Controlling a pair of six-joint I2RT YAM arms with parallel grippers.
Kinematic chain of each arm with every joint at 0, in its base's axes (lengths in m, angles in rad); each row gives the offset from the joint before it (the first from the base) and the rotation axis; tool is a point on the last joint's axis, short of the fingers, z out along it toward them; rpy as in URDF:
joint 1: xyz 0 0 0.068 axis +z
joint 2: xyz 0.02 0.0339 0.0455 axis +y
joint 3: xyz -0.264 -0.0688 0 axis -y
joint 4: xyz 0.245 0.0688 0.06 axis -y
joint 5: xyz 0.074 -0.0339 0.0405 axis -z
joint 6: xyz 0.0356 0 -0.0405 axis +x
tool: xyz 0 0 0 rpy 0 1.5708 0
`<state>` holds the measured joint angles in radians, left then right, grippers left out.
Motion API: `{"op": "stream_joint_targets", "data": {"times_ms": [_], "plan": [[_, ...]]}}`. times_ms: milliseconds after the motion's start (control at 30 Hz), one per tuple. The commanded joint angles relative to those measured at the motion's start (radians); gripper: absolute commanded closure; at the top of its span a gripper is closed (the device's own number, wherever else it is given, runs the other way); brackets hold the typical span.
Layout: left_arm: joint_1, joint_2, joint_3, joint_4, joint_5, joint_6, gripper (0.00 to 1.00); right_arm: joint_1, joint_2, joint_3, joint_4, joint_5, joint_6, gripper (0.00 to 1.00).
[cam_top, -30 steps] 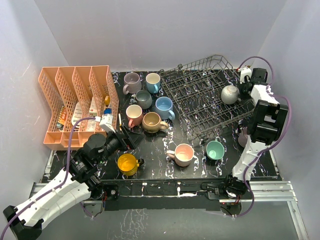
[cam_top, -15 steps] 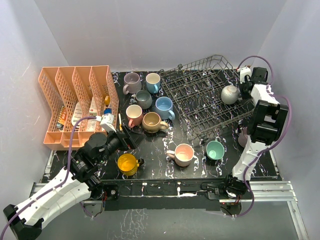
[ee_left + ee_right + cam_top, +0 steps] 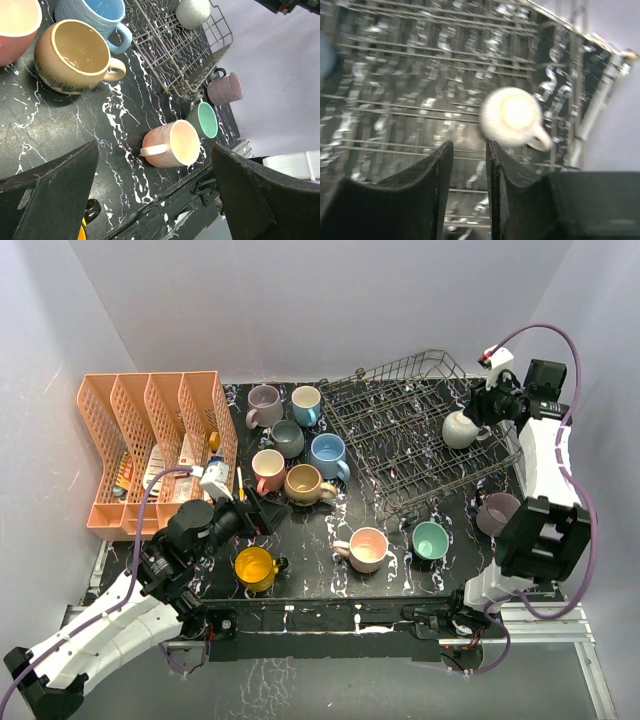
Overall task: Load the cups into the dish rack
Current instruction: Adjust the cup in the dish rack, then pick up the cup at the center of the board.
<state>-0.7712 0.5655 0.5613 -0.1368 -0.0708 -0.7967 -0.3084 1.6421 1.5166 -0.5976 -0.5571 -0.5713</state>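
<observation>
1. My right jaws [image 3: 469, 150] are standing slightly parted, empty, near the white cup [image 3: 515, 117] in the dish rack [image 3: 395, 100].
2. My left jaws [image 3: 155, 150] are gaping wide, empty, over cups [image 3: 75, 55] on the table [image 3: 50, 125].
3. Glazed ceramic: likely rigid, slick, chippable; I'm favouring rim-wall pinches.

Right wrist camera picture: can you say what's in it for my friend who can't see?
A blurry white cup sits in the wire dish rack, handle pointing lower right. At the bottom, the right gripper has its dark jaws slightly apart, holding nothing.
</observation>
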Motion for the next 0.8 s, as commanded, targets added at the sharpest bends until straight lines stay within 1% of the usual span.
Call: {"op": "stream_joint_targets", "data": {"times_ms": [0,100,167,233,333,433,533,633,667,733,767], "plan": [[0.003,0.034,0.101,-0.078,-0.009,0.047,0.08,0.043,-0.149,-0.085,-0.037,-0.357,0.104,0.62],[0.005,0.073,0.177,-0.205,-0.031,0.051,0.1,0.091,-0.258,-0.175,-0.006,-0.51,0.172,0.59],[0.004,0.114,0.254,-0.342,-0.069,0.023,0.11,0.124,-0.322,-0.247,0.037,-0.589,0.221,0.58],[0.004,0.163,0.33,-0.454,-0.079,-0.001,0.12,0.155,-0.382,-0.336,0.084,-0.638,0.258,0.57],[0.003,0.23,0.403,-0.562,-0.04,-0.042,0.16,0.192,-0.462,-0.443,0.158,-0.686,0.276,0.52],[0.002,0.277,0.438,-0.618,0.009,-0.093,0.23,0.204,-0.525,-0.536,0.216,-0.713,0.278,0.5],[-0.005,0.297,0.438,-0.649,0.015,-0.163,0.26,0.209,-0.542,-0.582,0.207,-0.718,0.251,0.5],[-0.03,0.271,0.4,-0.632,-0.029,-0.266,0.31,0.209,-0.555,-0.611,0.207,-0.716,0.227,0.5],[-0.045,0.261,0.388,-0.621,-0.05,-0.305,0.31,0.208,-0.557,-0.62,0.207,-0.717,0.221,0.5],[-0.083,0.259,0.369,-0.61,-0.093,-0.379,0.36,0.209,-0.557,-0.64,0.218,-0.72,0.22,0.5],[-0.101,0.269,0.367,-0.613,-0.112,-0.422,0.37,0.207,-0.556,-0.651,0.226,-0.723,0.22,0.5]]}}
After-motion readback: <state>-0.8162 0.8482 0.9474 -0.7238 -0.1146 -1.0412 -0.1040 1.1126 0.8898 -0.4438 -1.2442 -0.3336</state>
